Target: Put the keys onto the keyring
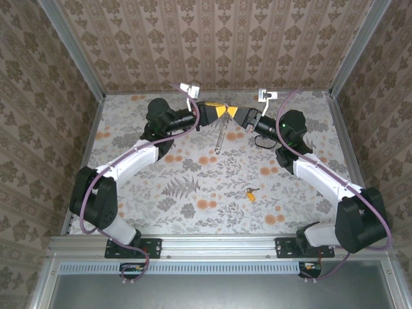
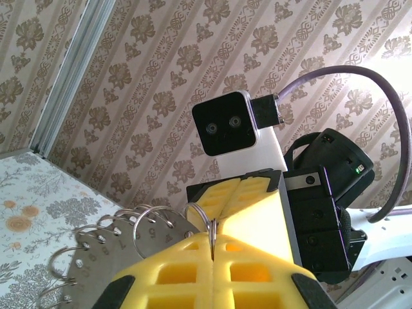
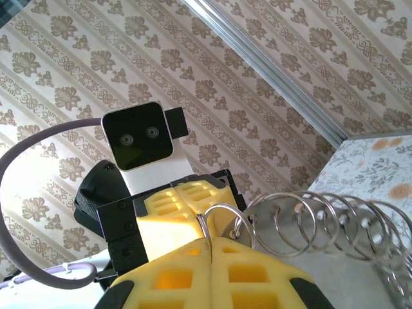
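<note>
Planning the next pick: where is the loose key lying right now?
Top view: the key lies on the table, slightly right of centre, toward the near edge and nearest the forearm of the right arm.

A table (image 1: 161, 193) covered in a floral print of orange blossoms and grey ferns is sitting between wallpapered walls. A small key (image 1: 251, 193) with a yellow-orange head is lying flat on it, right of centre, nearer the front edge.

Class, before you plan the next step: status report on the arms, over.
Left gripper and right gripper both shut on the ring. Key lying loose on the table, unthreaded. Strip of rings dangling by the grippers.
</note>
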`<state>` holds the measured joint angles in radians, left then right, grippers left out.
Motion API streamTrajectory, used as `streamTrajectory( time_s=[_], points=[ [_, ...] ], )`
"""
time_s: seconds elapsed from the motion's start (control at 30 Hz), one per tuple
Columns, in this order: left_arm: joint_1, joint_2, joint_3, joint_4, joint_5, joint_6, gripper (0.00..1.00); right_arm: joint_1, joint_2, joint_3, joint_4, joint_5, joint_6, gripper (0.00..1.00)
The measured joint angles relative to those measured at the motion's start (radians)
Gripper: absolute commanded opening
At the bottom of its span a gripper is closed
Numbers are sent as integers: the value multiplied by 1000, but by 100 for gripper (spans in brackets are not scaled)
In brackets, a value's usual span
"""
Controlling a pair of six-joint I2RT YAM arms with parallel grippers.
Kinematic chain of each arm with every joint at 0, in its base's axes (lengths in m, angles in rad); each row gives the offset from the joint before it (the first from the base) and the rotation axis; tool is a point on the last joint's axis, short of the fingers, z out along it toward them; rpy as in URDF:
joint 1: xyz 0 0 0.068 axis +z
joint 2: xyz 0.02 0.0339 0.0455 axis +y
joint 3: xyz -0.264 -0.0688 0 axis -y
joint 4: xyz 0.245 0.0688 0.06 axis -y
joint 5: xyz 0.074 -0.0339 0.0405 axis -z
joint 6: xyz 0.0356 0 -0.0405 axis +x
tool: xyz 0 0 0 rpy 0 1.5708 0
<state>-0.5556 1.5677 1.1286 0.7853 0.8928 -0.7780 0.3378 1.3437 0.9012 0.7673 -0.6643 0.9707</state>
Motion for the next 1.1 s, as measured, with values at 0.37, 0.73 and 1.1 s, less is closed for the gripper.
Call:
streamTrajectory(
  time_s=[0.37,0.73,1.1],
  points=[
    [27,-4,61,-198,53,168,0,-75,-35,54,-256,14,-32,60],
    [40,-2,316,-583,187,473,0,-106,-38,114,-323,-90,-80,50],
    [47,49,423,-801,280,613,0,-97,-72,113,-284,-137,-50,41]
  ],
)
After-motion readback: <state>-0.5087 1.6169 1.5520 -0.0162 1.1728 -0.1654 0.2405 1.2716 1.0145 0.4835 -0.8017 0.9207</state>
